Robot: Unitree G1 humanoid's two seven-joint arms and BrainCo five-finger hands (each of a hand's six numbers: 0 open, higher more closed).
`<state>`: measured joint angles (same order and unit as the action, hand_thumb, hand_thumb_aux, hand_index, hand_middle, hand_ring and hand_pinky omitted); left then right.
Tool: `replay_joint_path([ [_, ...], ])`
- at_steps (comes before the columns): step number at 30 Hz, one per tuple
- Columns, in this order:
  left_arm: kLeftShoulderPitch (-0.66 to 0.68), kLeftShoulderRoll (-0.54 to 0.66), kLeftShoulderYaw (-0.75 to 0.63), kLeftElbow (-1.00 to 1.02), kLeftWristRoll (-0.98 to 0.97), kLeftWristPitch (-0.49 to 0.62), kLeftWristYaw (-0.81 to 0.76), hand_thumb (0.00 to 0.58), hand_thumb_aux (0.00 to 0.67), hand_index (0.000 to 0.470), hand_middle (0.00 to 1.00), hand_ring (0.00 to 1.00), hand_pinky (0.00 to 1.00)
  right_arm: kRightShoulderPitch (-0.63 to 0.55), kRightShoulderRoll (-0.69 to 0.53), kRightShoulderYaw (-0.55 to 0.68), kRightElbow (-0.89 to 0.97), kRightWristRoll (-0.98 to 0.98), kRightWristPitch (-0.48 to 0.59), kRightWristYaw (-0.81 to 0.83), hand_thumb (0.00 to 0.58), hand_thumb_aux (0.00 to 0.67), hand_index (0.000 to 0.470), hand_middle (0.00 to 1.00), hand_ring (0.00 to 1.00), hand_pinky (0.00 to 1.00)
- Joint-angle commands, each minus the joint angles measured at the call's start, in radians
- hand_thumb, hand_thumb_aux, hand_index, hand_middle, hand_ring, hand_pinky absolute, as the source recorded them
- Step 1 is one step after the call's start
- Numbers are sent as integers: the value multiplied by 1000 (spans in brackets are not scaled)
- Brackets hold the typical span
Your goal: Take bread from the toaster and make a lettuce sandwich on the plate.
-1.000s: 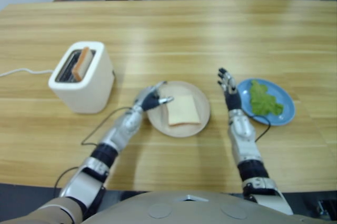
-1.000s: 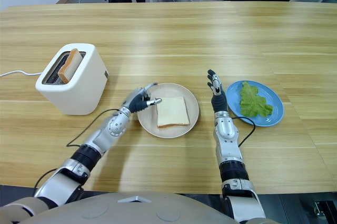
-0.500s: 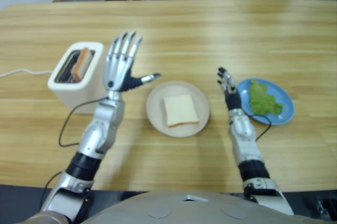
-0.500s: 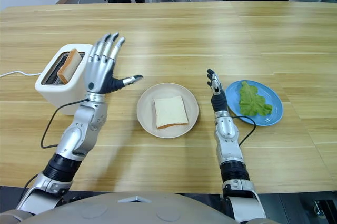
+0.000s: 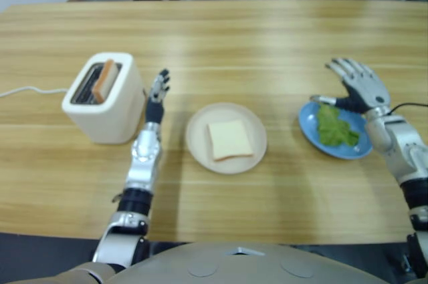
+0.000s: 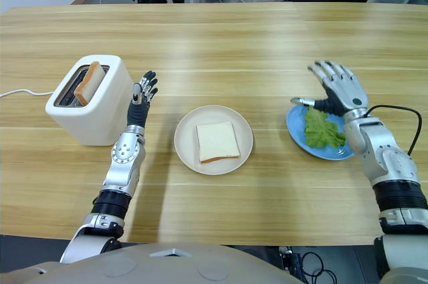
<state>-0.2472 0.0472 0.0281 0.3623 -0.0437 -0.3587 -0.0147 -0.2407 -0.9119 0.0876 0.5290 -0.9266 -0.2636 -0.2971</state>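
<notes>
While left hand (image 6: pixel 138 101), right hand (image 6: pixel 340 90) hold fingers apart, empty — pale square bread (image 6: pixel 217 141) flat on beige plate (image 6: pixel 186 138).

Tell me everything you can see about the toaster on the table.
The toaster is a white, boxy unit with rounded corners, plastic by its look, standing upright on the wooden table at the robot's left, left of the beige plate. Its top has dark slots, and a slice of bread stands in one, poking above the top. A white cord leads away to its left across the table. The left hand stands upright close beside its right wall; contact cannot be told.
</notes>
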Motion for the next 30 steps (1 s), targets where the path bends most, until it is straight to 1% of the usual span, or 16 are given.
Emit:
replay_joint_path([
  [1,4,2,-6,26,27,-6,0,0,0,0,0,0,0,-9,-25,74,96,-51,20,-40,0,0,0,0,0,0],
  [6,12,0,-5,21,36,-4,4,0,0,0,0,0,0,-17,-46,131,184,-54,17,-60,0,0,0,0,0,0],
  [12,18,-5,-8,21,52,-7,9,0,0,0,0,0,0,-64,-60,206,299,-70,9,-91,0,0,0,0,0,0],
  [20,24,-5,-10,11,32,8,-16,0,0,0,0,0,0,-57,-92,252,342,-57,3,-118,0,0,0,0,0,0],
  [24,32,-1,-7,-5,30,13,-28,0,0,0,0,0,0,-49,-84,278,361,-60,1,-127,0,0,0,0,0,0],
  [30,49,0,-5,-26,33,21,-33,0,0,0,0,0,0,-90,-46,341,450,-66,-13,-136,0,0,0,0,0,0],
])
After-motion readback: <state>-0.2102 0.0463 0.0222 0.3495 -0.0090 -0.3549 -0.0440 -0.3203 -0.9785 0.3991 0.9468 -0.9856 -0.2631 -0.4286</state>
